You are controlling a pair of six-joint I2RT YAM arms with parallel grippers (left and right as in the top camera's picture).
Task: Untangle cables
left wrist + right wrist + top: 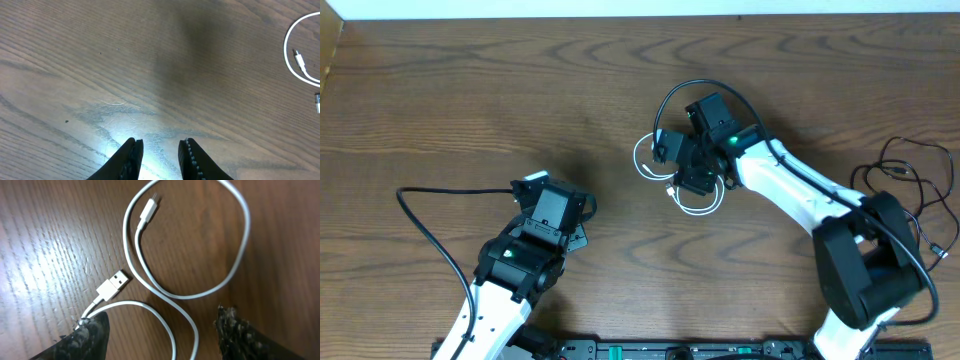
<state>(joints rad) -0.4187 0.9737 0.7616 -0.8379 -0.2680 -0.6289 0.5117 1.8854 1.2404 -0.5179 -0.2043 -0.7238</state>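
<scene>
A white cable (200, 292) lies in loose loops on the wooden table, with its flat USB plug (113, 284) and small plug (148, 211) both free. In the overhead view the white cable (644, 160) sits at table centre under my right gripper (682, 165). My right gripper (160, 317) hangs open just above it, with two strands running between its fingers and the left fingertip (92, 327) by the strand behind the USB plug. Thin black cables (910, 180) lie tangled at the far right. My left gripper (161, 150) is open and empty over bare wood, with the white cable (292, 57) off to its right.
The right arm's own thick black cable (705, 88) arcs above the gripper. The left arm's cable (430, 225) loops out to the left. The table's far edge (640, 18) runs along the top, and bare wood spans the left and middle.
</scene>
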